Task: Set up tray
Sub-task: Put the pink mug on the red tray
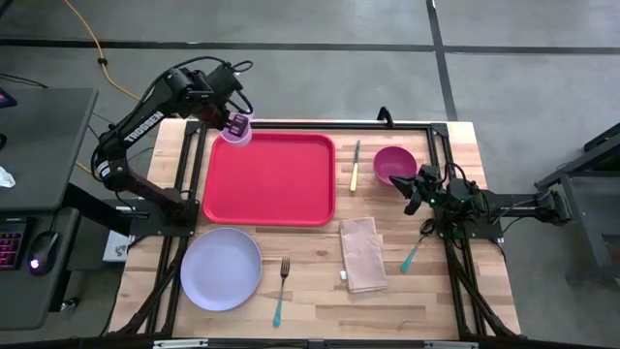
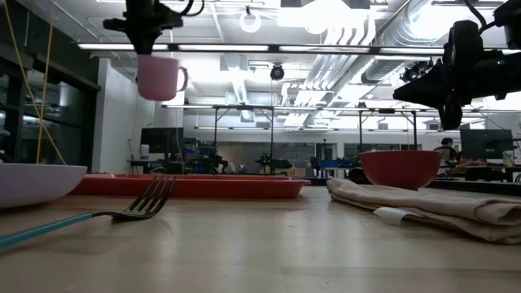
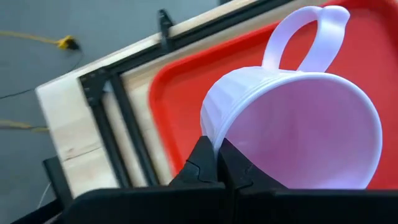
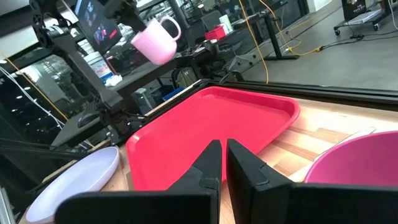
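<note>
A pale pink mug (image 1: 236,130) hangs high over the far left corner of the red tray (image 1: 268,179), with my left gripper (image 1: 231,118) shut on it; the low view shows the mug (image 2: 159,77) well above the table. My right gripper (image 1: 417,190) stands shut and level beside the magenta bowl (image 1: 392,164) at the table's right, touching nothing. The tray lies flat on the wooden table with nothing on it. My left gripper pinches the mug's wall at the rim (image 3: 213,142), about a quarter of the way round from the handle (image 3: 305,37). One finger (image 3: 244,175) is inside the mug and one (image 3: 198,167) outside. The fingers come steeply from above. The mug hangs below them, clear of the tray.
Near the front edge lie a lavender plate (image 1: 221,269), a teal-handled fork (image 1: 282,289) and a folded beige napkin (image 1: 363,254). A yellow-handled knife (image 1: 356,165) lies between tray and bowl. A teal spoon (image 1: 414,251) lies at the right. Black frame rails (image 1: 436,145) border the table.
</note>
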You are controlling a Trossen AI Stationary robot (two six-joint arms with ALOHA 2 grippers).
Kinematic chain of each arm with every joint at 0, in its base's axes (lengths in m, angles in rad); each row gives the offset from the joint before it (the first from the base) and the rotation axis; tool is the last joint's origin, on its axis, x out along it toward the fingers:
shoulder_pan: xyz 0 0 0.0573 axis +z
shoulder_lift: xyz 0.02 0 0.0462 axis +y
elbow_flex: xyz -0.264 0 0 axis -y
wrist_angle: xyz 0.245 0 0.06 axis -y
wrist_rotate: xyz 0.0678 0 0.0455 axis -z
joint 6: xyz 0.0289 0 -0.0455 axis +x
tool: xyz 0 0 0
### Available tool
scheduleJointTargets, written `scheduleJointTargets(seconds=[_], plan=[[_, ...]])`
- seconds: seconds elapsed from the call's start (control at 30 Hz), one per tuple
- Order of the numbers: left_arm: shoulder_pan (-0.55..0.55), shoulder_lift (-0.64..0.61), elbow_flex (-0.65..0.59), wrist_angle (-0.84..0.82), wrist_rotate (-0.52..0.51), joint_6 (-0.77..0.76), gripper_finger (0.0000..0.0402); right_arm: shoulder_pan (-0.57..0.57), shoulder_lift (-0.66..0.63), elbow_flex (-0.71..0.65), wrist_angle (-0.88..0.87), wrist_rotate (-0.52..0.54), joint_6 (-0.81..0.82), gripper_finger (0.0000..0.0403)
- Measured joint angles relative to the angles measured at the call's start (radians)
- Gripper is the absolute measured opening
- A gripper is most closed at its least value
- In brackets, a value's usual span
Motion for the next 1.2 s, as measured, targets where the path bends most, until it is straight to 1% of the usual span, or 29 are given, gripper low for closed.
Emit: scheduleJointTargets(seconds=[0.2, 0.37, 0.57, 0.73, 0.87, 0.97, 1.07, 1.2], plan=[[0.105, 0.0, -0.043, 0.001, -0.034, 0.057, 0.0012, 0.0, 0.0, 0.0, 0.0, 0.0, 0.0, 0.0], [0.156, 0.001, -0.09, -0.001, -0.063, 0.072, 0.0012, 0.0, 0.0, 0.0, 0.0, 0.021, 0.0, 0.0], [0.175, 0.001, -0.145, 0.0, -0.118, 0.078, 0.0012, 0.0, 0.0, 0.0, 0.0, 0.046, 0.0, 0.0], [0.175, 0.001, -0.189, 0.01, -0.124, 0.076, 0.0012, 0.0, 0.0, 0.0, 0.0, 0.048, 0.0, 0.0], [0.176, 0.001, -0.238, 0.071, -0.108, 0.075, 0.0012, 0.0, 0.0, 0.0, 0.0, 0.048, 0.0, 0.0], [0.201, 0.001, -0.279, 0.131, -0.075, 0.084, 0.0012, 0.0, 0.0, 0.0, 0.0, 0.048, 0.0, 0.0], [0.238, 0.001, -0.321, 0.188, -0.071, 0.094, 0.0012, 0.0, 0.0, 0.0, 0.0, 0.048, 0.0, 0.0], [0.238, 0.007, -0.32, 0.23, -0.081, 0.086, 0.0012, -0.001, 0.0, 0.0, 0.0, 0.048, 0.0, 0.0]])
